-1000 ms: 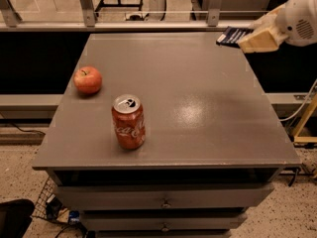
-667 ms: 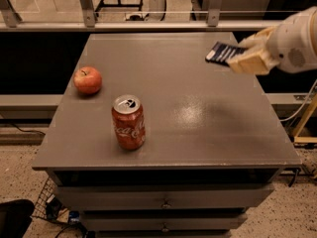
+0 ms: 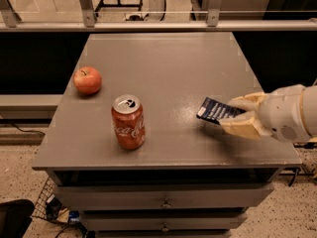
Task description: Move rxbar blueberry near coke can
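The rxbar blueberry (image 3: 214, 110) is a dark navy flat wrapper with pale print, held by one end between the fingers of my gripper (image 3: 237, 114). The gripper reaches in from the right edge and holds the bar just above the table's front right part. The coke can (image 3: 128, 121) stands upright near the front left of the grey table (image 3: 168, 63), red with white script and a silver top. The bar's free end points left toward the can, about a can's height away from it.
A red apple (image 3: 87, 80) lies at the table's left side, behind the can. A metal railing (image 3: 148, 26) runs behind the table. Drawers (image 3: 163, 202) sit under the tabletop. Cables lie on the floor at lower left.
My gripper has carried the bar from the table's far right corner toward the front and to the left, and lower, closer to the can. The can and apple have not moved.
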Controlling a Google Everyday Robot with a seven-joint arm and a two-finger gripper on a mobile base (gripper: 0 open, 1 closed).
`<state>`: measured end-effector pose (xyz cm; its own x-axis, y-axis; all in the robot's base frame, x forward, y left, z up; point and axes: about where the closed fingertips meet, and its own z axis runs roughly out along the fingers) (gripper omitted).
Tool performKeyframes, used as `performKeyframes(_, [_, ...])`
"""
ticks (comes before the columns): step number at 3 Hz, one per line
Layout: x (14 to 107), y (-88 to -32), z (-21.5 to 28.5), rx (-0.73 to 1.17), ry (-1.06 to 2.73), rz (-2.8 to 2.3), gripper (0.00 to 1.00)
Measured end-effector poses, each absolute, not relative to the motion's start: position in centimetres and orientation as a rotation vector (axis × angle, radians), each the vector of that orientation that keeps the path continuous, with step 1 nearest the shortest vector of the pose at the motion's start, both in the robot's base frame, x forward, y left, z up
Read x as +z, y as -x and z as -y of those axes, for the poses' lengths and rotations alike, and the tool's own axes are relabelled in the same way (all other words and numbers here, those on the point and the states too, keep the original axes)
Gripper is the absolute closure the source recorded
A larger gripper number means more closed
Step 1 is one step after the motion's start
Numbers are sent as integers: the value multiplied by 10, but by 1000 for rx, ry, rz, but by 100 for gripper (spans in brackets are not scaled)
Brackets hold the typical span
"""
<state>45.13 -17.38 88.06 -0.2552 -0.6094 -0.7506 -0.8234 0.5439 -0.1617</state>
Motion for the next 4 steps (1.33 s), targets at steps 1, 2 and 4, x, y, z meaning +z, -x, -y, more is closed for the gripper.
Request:
performKeyframes(1, [848, -435, 170, 433, 1226, -1905, 100])
performKeyframes(2, [833, -434, 156, 514, 1337, -1826, 100])
performKeyframes(4, [826, -439, 131, 615, 1464, -1749, 62])
